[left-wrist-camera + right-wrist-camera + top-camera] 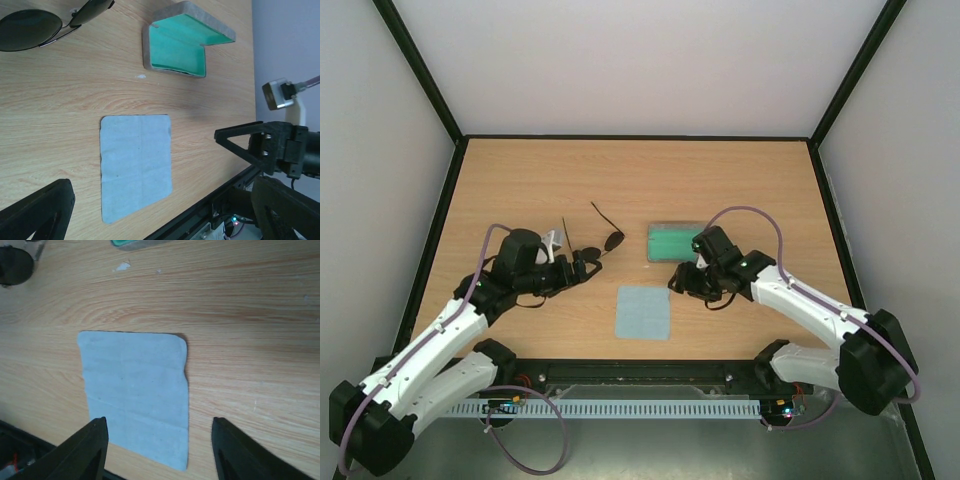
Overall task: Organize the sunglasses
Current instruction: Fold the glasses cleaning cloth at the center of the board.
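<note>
Right gripper (159,440): fingers apart, nothing between them, hovering by the right edge of the light blue cloth (135,395).
Left gripper (586,266): fingers spread wide, empty.
Sunglasses (30,30): on the wooden table (520,180), just beyond the left gripper, beside the open green-lined case (177,47) and outside it.
</note>
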You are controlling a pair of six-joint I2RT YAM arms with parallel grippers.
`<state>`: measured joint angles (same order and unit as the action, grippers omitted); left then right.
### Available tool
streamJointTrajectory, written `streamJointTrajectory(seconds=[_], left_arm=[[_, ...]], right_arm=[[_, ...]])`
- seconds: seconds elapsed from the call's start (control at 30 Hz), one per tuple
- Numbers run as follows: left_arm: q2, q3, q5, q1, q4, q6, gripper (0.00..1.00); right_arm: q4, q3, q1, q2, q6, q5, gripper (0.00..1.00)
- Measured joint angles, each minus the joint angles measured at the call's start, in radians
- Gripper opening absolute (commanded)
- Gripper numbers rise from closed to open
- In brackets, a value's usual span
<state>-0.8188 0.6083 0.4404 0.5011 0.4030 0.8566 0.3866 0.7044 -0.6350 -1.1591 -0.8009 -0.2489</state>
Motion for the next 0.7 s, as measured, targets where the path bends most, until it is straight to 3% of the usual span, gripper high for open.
streamJointTrajectory(seconds=[0.17,0.5,0.7], left_arm=[[-0.030,0.000,-0.001,0.013,-0.041,0.026,1.00],[-0.141,0.059,-0.064,0.167,-0.066,0.014,1.00],[-0.145,0.108,-0.123,0.237,-0.027,-0.014,1.00]], right_arm=[[0.034,0.045,-0.047,-0.064,0.028,0.082,0.50],[0.068,0.079,-0.068,-0.049,0.062,0.123,0.50],[0.088,0.102,-0.072,-0.050,0.108,0.127,0.33]])
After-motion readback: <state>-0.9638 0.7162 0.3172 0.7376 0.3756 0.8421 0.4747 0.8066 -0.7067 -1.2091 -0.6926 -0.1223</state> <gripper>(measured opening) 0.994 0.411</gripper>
